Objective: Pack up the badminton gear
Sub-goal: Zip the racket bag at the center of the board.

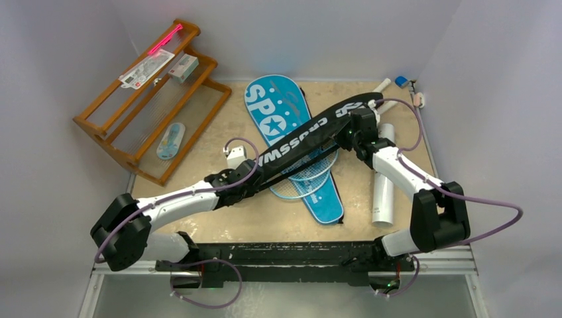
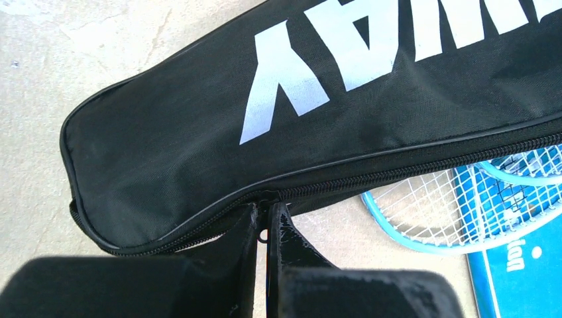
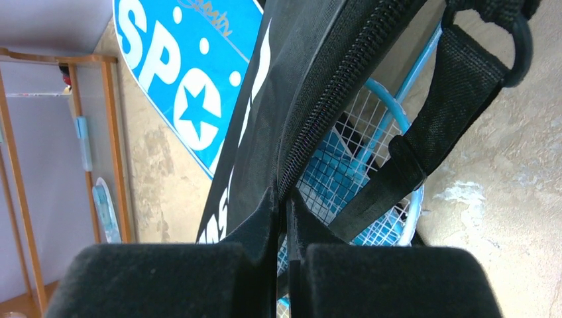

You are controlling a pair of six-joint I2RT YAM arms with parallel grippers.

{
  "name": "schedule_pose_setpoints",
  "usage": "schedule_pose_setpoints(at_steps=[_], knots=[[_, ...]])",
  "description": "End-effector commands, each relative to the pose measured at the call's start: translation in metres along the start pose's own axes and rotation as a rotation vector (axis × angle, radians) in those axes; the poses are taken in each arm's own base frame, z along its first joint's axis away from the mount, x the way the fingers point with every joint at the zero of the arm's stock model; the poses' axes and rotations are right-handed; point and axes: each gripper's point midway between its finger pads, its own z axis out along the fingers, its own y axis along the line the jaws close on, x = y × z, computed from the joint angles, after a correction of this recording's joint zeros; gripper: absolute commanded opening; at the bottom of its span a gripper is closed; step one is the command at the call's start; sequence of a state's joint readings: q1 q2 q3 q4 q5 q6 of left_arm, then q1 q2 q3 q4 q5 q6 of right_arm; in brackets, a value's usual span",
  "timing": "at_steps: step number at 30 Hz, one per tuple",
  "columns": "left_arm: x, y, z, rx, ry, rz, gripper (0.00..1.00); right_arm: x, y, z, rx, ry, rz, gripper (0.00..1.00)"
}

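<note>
1 black CROSSWAY cover (image 1: 311, 136), held mid-table over the light-blue racket (image 1: 308, 180), left gripper (image 2: 267, 209) clenched on its near-left zip end, right gripper (image 3: 281, 199) clenched on its far-right zip edge; step judged unzipping; next: steady pull along zip.

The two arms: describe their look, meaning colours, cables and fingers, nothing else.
Both the left arm and the right arm have white link shells between chunky black joint housings. A purple cable loops loosely along each. The left fingers and right fingers are black, flat and tapering, on blocky black bodies. No markings are legible.
</note>
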State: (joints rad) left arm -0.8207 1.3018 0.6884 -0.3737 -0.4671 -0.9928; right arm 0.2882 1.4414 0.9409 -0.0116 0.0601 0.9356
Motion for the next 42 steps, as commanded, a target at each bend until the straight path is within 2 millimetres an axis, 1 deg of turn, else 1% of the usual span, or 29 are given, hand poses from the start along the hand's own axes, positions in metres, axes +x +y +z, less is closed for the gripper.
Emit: schedule_pose_setpoints(at_steps=[1, 5, 8, 12, 15, 17, 19, 21, 22, 23, 24, 25, 27, 29, 31, 33, 34, 36, 39, 42], knots=[[-0.009, 0.019, -0.014, -0.060, -0.027, 0.028, 0.00, -0.014, 0.017, -0.009, -0.033, -0.029, 0.003, 0.00], [-0.002, 0.035, -0.028, -0.061, -0.007, 0.021, 0.00, -0.023, 0.013, -0.004, 0.022, -0.049, -0.022, 0.00], [0.002, 0.044, -0.035, -0.047, -0.005, -0.001, 0.00, -0.033, 0.010, -0.002, 0.049, -0.080, -0.027, 0.00], [0.009, 0.054, -0.039, -0.048, -0.001, -0.025, 0.00, -0.054, 0.003, 0.001, 0.087, -0.104, -0.018, 0.00], [0.012, 0.059, -0.039, -0.061, 0.004, -0.036, 0.00, -0.073, -0.003, 0.003, 0.090, -0.099, 0.017, 0.00], [0.012, 0.060, -0.039, -0.063, 0.004, -0.040, 0.00, -0.087, -0.004, 0.003, 0.069, -0.096, 0.035, 0.00], [0.012, 0.058, -0.040, -0.047, 0.004, -0.044, 0.00, -0.091, 0.001, 0.002, 0.046, -0.087, 0.025, 0.00], [0.010, 0.045, -0.042, 0.022, 0.009, -0.034, 0.00, -0.091, 0.005, 0.004, 0.030, -0.081, 0.017, 0.00], [0.010, 0.031, -0.045, 0.097, 0.021, -0.030, 0.00, -0.091, 0.005, 0.005, 0.027, -0.082, 0.017, 0.00], [0.007, 0.008, -0.050, 0.210, 0.022, -0.034, 0.00, -0.091, 0.004, 0.005, 0.027, -0.082, 0.018, 0.00], [0.008, -0.013, -0.058, 0.324, 0.045, -0.033, 0.00, -0.090, 0.004, 0.006, 0.025, -0.084, 0.020, 0.00], [0.009, -0.032, -0.066, 0.427, 0.061, -0.041, 0.03, -0.090, 0.003, 0.007, 0.025, -0.084, 0.020, 0.00], [0.009, -0.061, -0.082, 0.579, 0.083, -0.069, 0.11, -0.086, 0.003, 0.008, 0.018, -0.070, 0.022, 0.00], [0.009, -0.077, -0.090, 0.645, 0.090, -0.085, 0.20, -0.083, 0.003, 0.009, 0.007, -0.059, 0.024, 0.00], [0.004, -0.084, -0.089, 0.646, 0.079, -0.090, 0.31, -0.082, 0.005, 0.009, -0.003, -0.058, 0.024, 0.00], [-0.001, -0.088, -0.084, 0.633, 0.053, -0.100, 0.41, -0.082, 0.006, 0.009, -0.015, -0.057, 0.024, 0.00], [-0.004, -0.090, -0.081, 0.632, 0.038, -0.105, 0.48, -0.081, 0.007, 0.009, -0.021, -0.054, 0.023, 0.00], [-0.013, -0.093, -0.076, 0.633, -0.009, -0.132, 0.56, -0.080, 0.009, 0.008, -0.031, -0.052, 0.022, 0.00], [-0.020, -0.096, -0.069, 0.633, -0.057, -0.179, 0.62, -0.079, 0.010, 0.006, -0.039, -0.047, 0.023, 0.00], [-0.025, -0.095, -0.060, 0.617, -0.086, -0.236, 0.63, -0.078, 0.012, 0.004, -0.052, -0.046, 0.023, 0.00]])
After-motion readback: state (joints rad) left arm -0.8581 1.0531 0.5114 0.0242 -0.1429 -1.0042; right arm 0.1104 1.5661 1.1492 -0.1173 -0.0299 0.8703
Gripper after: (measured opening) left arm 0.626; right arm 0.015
